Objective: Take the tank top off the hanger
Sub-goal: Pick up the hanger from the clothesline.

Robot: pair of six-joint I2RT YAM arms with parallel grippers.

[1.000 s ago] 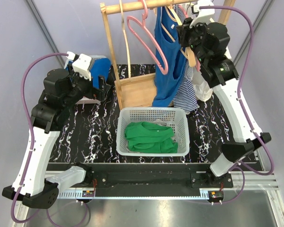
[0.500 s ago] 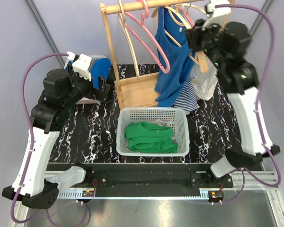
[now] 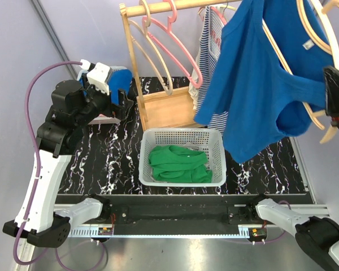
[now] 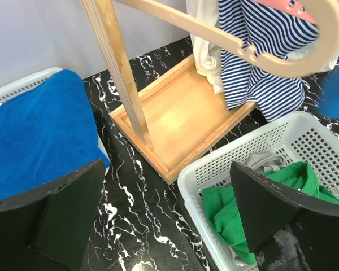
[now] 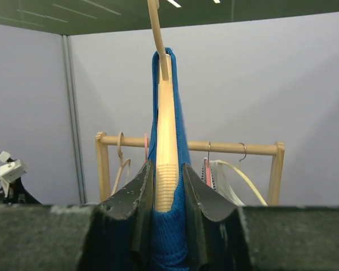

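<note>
The right gripper clamps the hanger clear of the rack, tank top not yet off; the left gripper gapes empty.

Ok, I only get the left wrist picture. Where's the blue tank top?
Observer: The right hand holds it up high by its wooden hanger, in front of the rack, not on its rail.
Operator: Is the top off the hanger?
Observer: Not yet. The blue tank top hangs on it, and the hand pinches hanger and cloth together.
</note>
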